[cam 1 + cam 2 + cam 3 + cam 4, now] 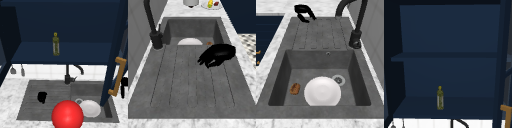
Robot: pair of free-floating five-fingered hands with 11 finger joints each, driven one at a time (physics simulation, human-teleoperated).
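My left hand (42,97) hovers over the ribbed drainboard (32,105) left of the sink basin. Its fingers are loosely relaxed and hold nothing. The same hand appears in the left side view (218,54) and in the right side view (303,10). My right hand (124,86) hangs at the far right, just beside the wooden handle (117,76) of the open blue cabinet door (113,45). A white plate (322,91) lies in the basin with a small brown item (295,88) to its side. An olive-green bottle (440,98) stands on the cabinet's lower shelf.
A black faucet (67,77) rises behind the sink. A red ball (67,115) sits low in the front view, before the sink's front edge. Utensils (22,70) hang on the tiled wall at left. A dish with small food items (210,3) rests on the far counter.
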